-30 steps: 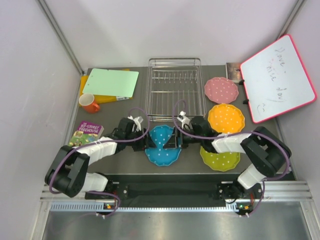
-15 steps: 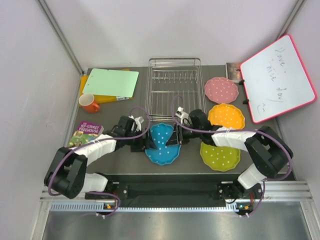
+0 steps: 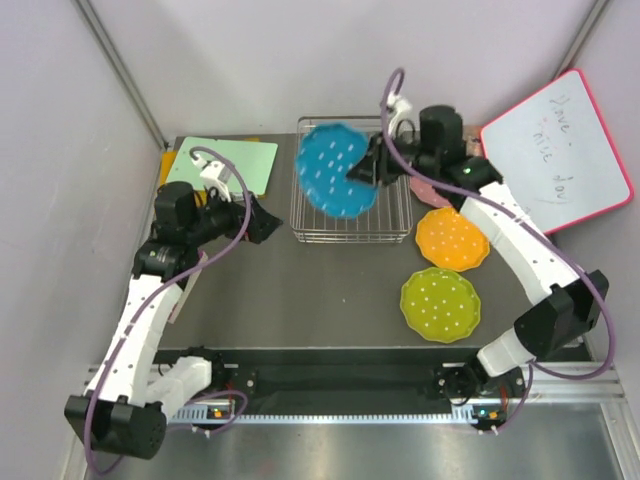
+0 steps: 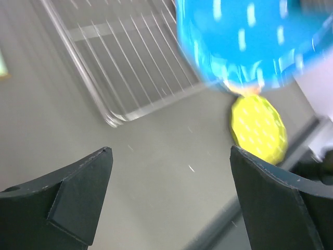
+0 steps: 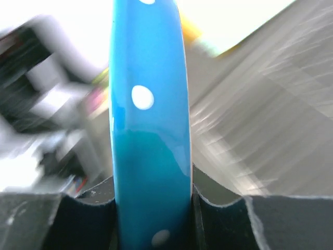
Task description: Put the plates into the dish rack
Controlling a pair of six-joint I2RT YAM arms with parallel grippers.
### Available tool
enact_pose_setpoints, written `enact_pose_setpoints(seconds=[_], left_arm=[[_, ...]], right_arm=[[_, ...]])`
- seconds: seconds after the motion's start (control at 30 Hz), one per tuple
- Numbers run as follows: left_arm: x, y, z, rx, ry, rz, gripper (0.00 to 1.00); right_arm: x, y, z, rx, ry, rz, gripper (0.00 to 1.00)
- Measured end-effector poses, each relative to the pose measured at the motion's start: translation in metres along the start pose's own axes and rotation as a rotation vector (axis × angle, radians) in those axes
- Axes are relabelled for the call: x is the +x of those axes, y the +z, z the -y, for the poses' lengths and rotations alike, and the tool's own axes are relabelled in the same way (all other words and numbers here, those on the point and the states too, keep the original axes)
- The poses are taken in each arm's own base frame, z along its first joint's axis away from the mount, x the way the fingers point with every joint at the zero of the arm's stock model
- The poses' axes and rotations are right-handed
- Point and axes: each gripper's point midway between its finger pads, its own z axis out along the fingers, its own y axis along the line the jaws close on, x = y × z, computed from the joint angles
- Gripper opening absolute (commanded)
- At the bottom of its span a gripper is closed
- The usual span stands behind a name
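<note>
My right gripper (image 3: 378, 170) is shut on the rim of the blue plate (image 3: 336, 168) and holds it raised and tilted over the dish rack (image 3: 350, 215). The right wrist view shows the plate (image 5: 148, 130) edge-on between my fingers. The blue plate also shows in the left wrist view (image 4: 250, 36), above the rack (image 4: 135, 67). My left gripper (image 3: 268, 225) is open and empty, left of the rack. The orange plate (image 3: 452, 238) and yellow-green plate (image 3: 439, 304) lie on the table at the right. The pink plate (image 3: 425, 190) is mostly hidden behind my right arm.
A green cutting board (image 3: 228, 160) lies at the back left, partly behind my left arm. A whiteboard with a pink frame (image 3: 555, 155) leans at the back right. The yellow-green plate shows in the left wrist view (image 4: 258, 127).
My right gripper has lifted the blue plate off the table and carried it back over the rack. My left gripper has let go of it and drawn back to the left.
</note>
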Motion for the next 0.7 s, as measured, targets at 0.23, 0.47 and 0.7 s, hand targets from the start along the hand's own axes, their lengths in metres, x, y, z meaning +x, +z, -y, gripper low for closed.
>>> enact_pose_setpoints(seconds=[0.23,0.47,0.7], left_arm=[[-0.027,-0.013,-0.026,-0.142,0.059,0.098,0.99],[-0.025,-0.021,-0.047,-0.212,0.017,0.139,0.99],[-0.019,-0.024,-0.055,-0.210,-0.076,0.151,0.99]], right_arm=[[-0.093,-0.027,0.120,0.663,-0.103,0.225,0.00],[-0.086,-0.021,0.221,1.104,-0.126,0.181,0.00],[-0.065,-0.025,0.256,1.232,-0.112,0.123,0.00]])
